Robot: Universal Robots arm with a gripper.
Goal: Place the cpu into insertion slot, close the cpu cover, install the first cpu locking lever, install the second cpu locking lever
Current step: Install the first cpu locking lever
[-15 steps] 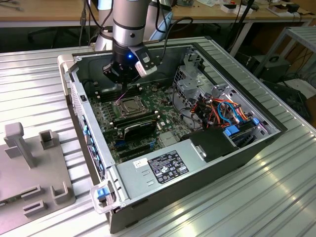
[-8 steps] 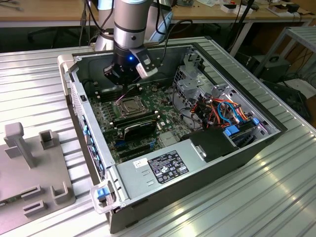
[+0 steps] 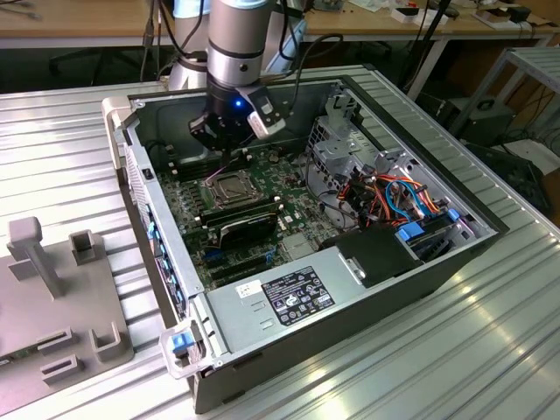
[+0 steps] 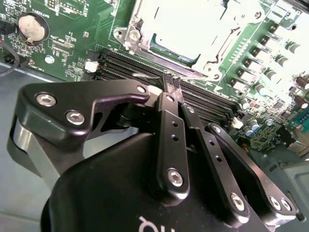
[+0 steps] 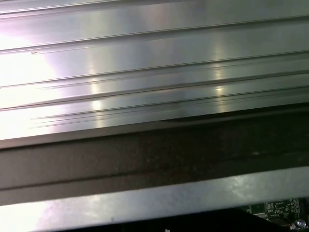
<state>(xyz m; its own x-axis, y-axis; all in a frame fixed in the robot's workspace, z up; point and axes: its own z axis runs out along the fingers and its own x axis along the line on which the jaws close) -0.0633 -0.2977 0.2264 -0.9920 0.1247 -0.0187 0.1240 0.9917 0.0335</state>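
- Pincer [image 4: 172, 86]: fingers together, tips over the memory slots [image 4: 212, 104], just beside the slot [image 3: 231, 188].
- Cpu [image 4: 181, 29] lies in the slot, with the cover [image 4: 139, 31] down around it.

The exterior view looks down at a slant, from some way off, into the open computer case [image 3: 394, 306] on the desk [image 3: 70, 131]. My second wrist view sits close behind my fingers [image 4: 172, 89], facing the green board [image 4: 82, 29]; both share it. My first wrist view skims the desk.
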